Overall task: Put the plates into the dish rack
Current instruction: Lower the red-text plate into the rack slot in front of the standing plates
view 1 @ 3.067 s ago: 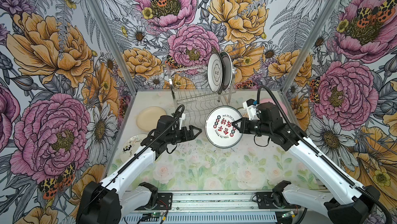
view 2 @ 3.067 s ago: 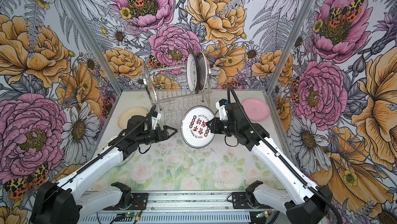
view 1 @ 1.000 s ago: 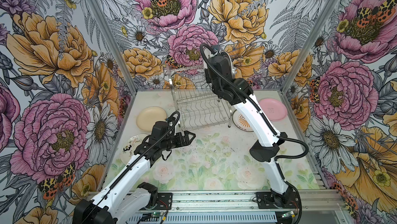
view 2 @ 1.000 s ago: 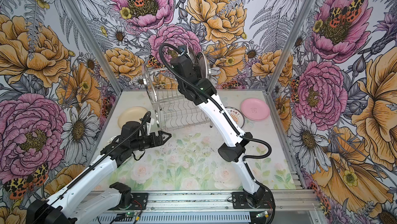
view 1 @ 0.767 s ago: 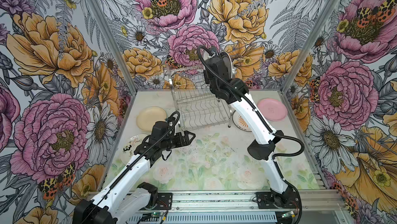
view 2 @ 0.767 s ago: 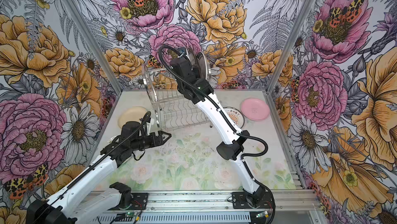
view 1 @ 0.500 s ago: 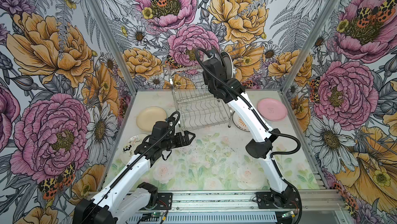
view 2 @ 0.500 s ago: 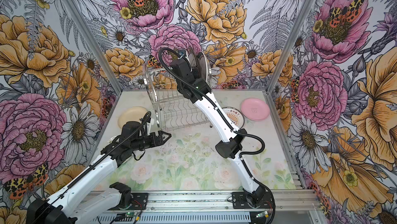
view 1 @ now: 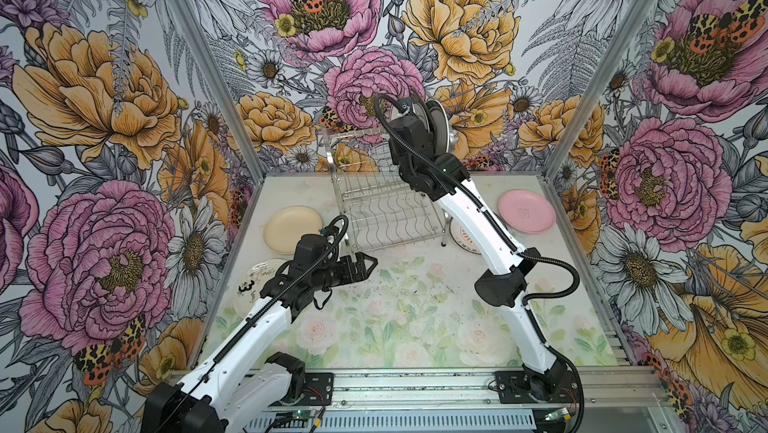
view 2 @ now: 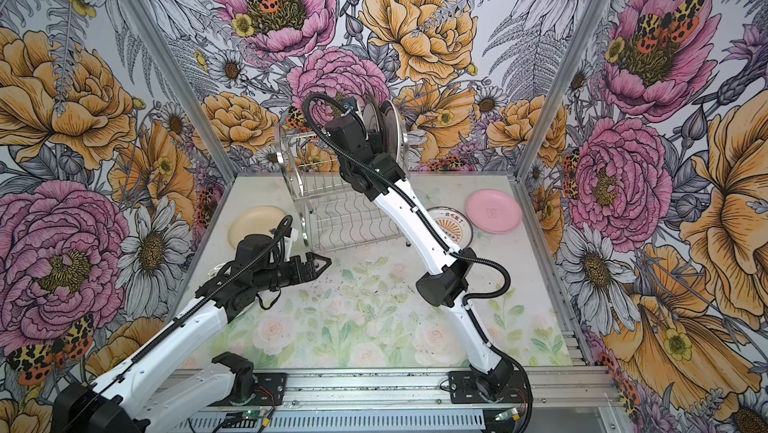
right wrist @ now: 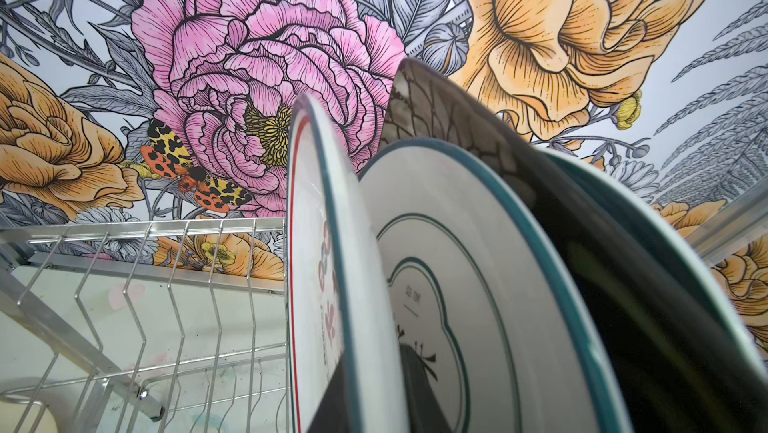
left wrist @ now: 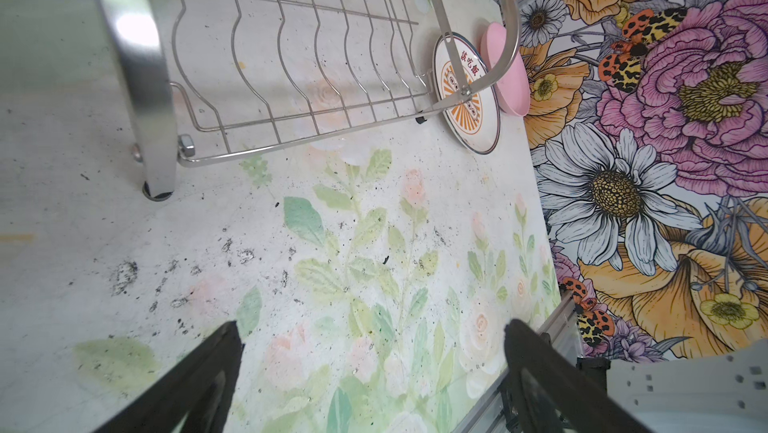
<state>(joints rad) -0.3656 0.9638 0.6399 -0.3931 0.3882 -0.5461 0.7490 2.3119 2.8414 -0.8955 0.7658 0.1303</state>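
Note:
The dish rack (view 1: 386, 210) (view 2: 340, 210) stands at the back of the table. Several plates (view 1: 440, 131) (view 2: 390, 127) stand on edge in its upper tier. My right gripper (view 1: 417, 113) (view 2: 365, 119) (right wrist: 370, 402) is up there, its jaws straddling a teal-rimmed plate with red marks (right wrist: 316, 244), which stands next to a white plate with teal lines (right wrist: 457, 264) and a dark leaf-patterned plate (right wrist: 440, 119). My left gripper (view 1: 372, 262) (view 2: 326, 262) (left wrist: 370, 327) hovers open and empty just in front of the rack's front left leg (left wrist: 156, 160).
Flat on the table lie a cream plate (view 1: 291, 228) (view 2: 255, 223) left of the rack, a pink plate (view 1: 526, 210) (view 2: 492, 210) (left wrist: 505, 73) at the back right, and a sunburst plate (view 2: 451, 227) (left wrist: 465, 90) partly under the right arm. A white plate with black marks (view 1: 259, 281) lies under the left arm.
My right arm has lifted the teal-rimmed plate from in front of the rack into the upper tier and eased it slightly left over the last second. The left arm has barely moved.

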